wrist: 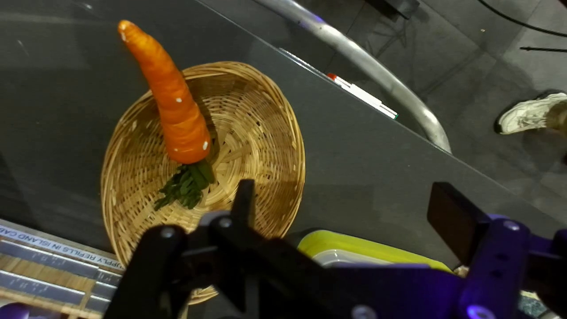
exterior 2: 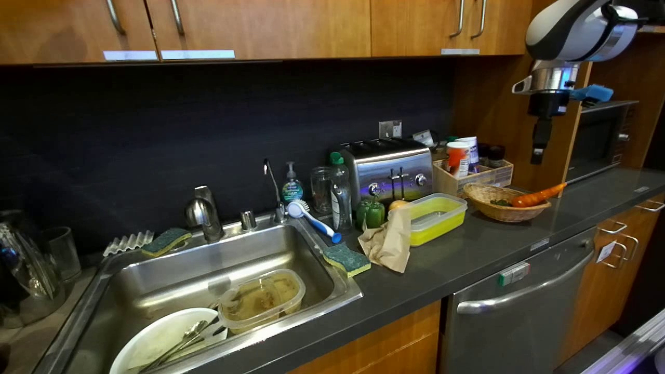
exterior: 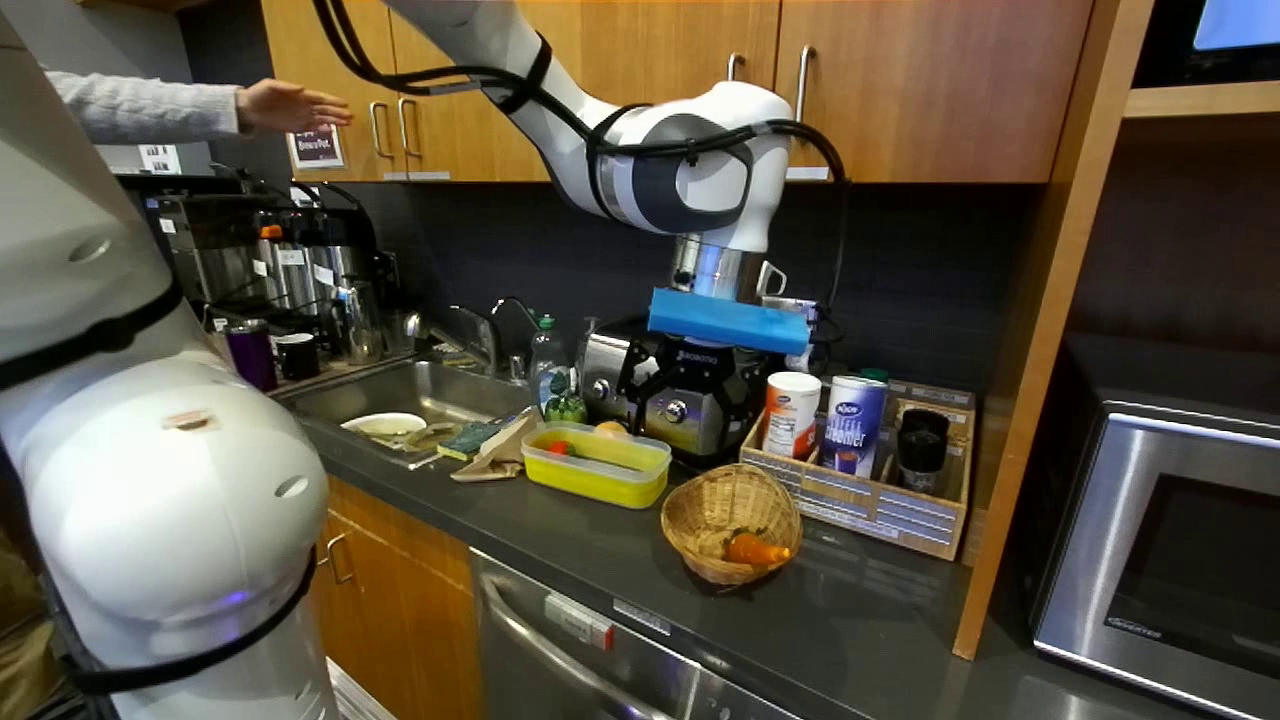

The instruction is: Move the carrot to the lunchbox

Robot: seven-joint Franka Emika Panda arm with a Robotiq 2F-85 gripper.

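The carrot (exterior: 752, 549) is orange with a dark green leafy top. It leans in the round woven basket (exterior: 690, 510), its tip sticking out past the rim; it shows whole in the wrist view (wrist: 170, 97) and in an exterior view (exterior 2: 537, 197). The lunchbox (exterior: 600, 484) is a shallow yellow-green box beside the basket, also in an exterior view (exterior 2: 439, 228); the gripper partly hides it in the wrist view (wrist: 354, 244). My gripper (wrist: 345, 201) is open and empty, its fingers wide apart. It hangs above the counter, clear of the basket; it also shows in an exterior view (exterior 2: 538, 155).
A steel toaster (exterior 2: 387, 166) and a wooden tray (exterior: 870, 515) with canisters stand behind the basket and box. A crumpled paper bag (exterior 2: 389, 239) and a green pepper (exterior 2: 370, 213) sit by the lunchbox. The sink (exterior 2: 311, 244) and microwave (exterior: 1160, 560) flank the counter.
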